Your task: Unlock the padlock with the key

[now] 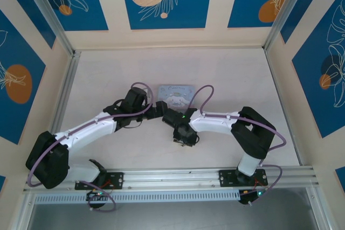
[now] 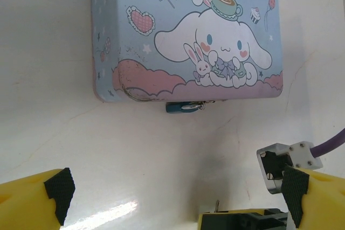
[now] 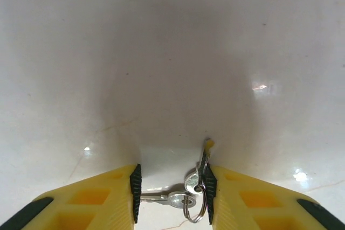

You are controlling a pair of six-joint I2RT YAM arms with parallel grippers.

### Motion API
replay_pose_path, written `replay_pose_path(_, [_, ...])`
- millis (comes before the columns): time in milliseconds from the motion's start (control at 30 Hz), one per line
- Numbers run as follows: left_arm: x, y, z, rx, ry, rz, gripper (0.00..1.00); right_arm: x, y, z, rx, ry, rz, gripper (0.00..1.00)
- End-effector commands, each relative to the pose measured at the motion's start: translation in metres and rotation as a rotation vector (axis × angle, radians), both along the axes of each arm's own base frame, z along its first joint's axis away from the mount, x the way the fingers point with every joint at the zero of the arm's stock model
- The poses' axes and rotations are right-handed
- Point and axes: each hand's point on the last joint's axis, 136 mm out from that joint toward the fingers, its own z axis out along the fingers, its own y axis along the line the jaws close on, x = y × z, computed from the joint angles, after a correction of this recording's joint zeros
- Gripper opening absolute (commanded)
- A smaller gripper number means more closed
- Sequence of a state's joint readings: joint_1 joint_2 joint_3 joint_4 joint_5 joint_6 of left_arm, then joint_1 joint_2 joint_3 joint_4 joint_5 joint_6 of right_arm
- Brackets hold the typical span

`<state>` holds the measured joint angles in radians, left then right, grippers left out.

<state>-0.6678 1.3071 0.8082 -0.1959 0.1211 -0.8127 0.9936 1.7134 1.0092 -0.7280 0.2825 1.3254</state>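
Note:
The padlock (image 2: 183, 107), tiny and teal-blue, hangs at the front edge of the pale blue cartoon tin (image 2: 183, 36), and its shackle is barely visible. My left gripper (image 2: 175, 192) hovers in front of it, open wide with nothing between its fingers. Lower down, my right gripper (image 3: 171, 187) points at the table with its jaws partly apart. Between them lie two small silvery keys on a ring. One key (image 3: 161, 198) lies flat across the gap, its tip at the left pad. The other key (image 3: 198, 173) stands on edge against the right pad.
From above, the tin (image 1: 177, 91) sits mid-table between the two wrists, with the left gripper (image 1: 157, 110) just in front of it and the right gripper (image 1: 185, 139) nearer the front rail (image 1: 172, 176). Patterned walls enclose the white table.

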Motion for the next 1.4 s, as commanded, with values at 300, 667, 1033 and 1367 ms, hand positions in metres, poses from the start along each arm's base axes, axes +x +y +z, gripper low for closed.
replay_pose_path(300, [-0.004,0.004,0.002,-0.016,-0.016,-0.005,1.00,-0.018,-0.016,-0.003,-0.096,0.012,-0.088,0.37])
replay_pose_path(667, [-0.003,0.001,0.004,-0.030,-0.021,-0.018,1.00,-0.022,-0.016,0.015,-0.100,-0.036,-0.149,0.46])
replay_pose_path(1033, [-0.005,0.000,0.004,-0.031,-0.020,-0.033,1.00,-0.020,-0.014,0.004,-0.053,-0.018,-0.244,0.45])
replay_pose_path(1367, [-0.006,0.000,0.006,-0.028,-0.020,-0.041,1.00,-0.023,-0.020,-0.020,-0.087,0.026,-0.285,0.39])
